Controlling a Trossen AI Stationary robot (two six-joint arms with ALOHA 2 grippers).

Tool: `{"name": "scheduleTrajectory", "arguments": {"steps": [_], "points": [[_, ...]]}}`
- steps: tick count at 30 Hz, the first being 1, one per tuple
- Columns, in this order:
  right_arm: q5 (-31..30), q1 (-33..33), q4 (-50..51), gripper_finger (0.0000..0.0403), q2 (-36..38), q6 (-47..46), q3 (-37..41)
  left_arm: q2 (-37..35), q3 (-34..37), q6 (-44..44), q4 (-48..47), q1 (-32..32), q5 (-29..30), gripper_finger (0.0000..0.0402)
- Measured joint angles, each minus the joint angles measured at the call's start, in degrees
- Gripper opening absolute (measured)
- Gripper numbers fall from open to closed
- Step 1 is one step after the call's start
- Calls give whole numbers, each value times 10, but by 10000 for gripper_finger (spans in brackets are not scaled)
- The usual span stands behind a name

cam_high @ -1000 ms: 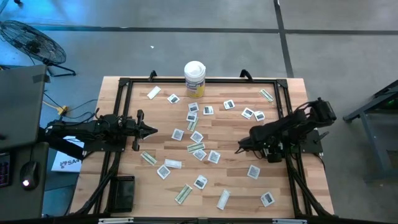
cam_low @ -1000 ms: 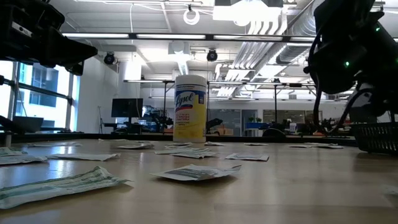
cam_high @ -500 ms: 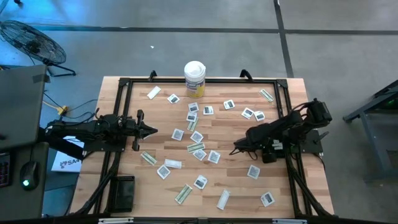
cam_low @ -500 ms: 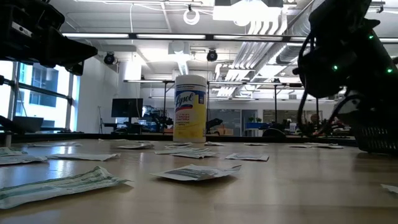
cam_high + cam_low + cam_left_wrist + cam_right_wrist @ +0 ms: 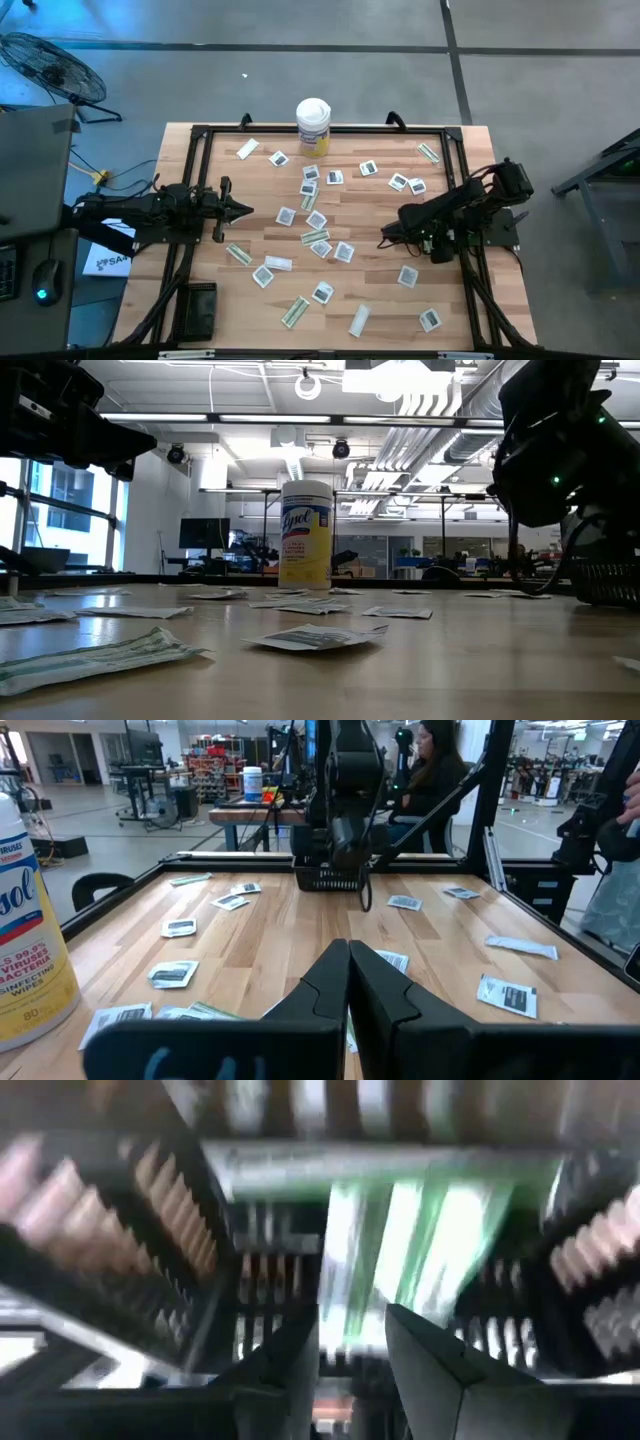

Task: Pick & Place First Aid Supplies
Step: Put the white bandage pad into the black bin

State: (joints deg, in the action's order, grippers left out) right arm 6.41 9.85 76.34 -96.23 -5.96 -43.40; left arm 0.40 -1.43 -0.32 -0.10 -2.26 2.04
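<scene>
High view: wooden counter with a black frame; about two dozen packets lie scattered over it, thickest near the centre, others toward the far edge and the near right corner. A canister stands at the middle of the far edge. Left claw waits over the left edge, fingers pressed together, empty. Right claw hangs over the right half, fingers spread; whether it carries anything cannot be told here. Judged from this, most of the sorting is left. Low view: flat packets on bare wood, canister upright behind them, open-plan room with ceiling lights and ducts beyond. Left wrist view: closed fingers, packets ahead, a black basket at the opposite edge, a seated person behind. Right wrist view: spread fingers above black mesh, with a pale-green wrapper seemingly lying in it.
</scene>
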Motion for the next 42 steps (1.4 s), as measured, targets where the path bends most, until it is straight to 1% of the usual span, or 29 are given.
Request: {"name": "scheduleTrajectory", "arguments": {"steps": [4,7,10,12,15,17,20,25,26,33,35,39,42], "points": [[-1,-1,-47,112,0,5,2,0,0,0,0,0,0,1],[-31,-1,-56,112,0,5,2,0,0,0,0,0,0,1],[-75,-1,-23,112,0,-10,-2,0,0,0,0,0,0,1],[-93,-1,11,112,0,-24,-7,0,0,0,0,0,0,1],[-105,-1,64,112,0,-42,-17,0,0,0,0,0,0,1],[-105,-1,83,112,2,-52,-23,0,0,0,0,0,0,1],[-78,1,87,112,3,-58,-30,0,0,0,0,0,0,1],[39,1,48,112,3,-32,-23,0,0,0,0,0,0,1],[52,1,42,112,3,-24,-19,0,0,0,0,0,0,1],[59,-13,-39,112,3,-15,12,0,0,0,0,0,0,1],[39,-16,-45,112,3,-14,14,0,0,0,0,0,0,1],[-67,-20,-5,112,3,-39,14,0,0,0,0,0,0,1],[-119,-21,6,112,3,-67,4,0,0,0,0,0,0,1]]}}
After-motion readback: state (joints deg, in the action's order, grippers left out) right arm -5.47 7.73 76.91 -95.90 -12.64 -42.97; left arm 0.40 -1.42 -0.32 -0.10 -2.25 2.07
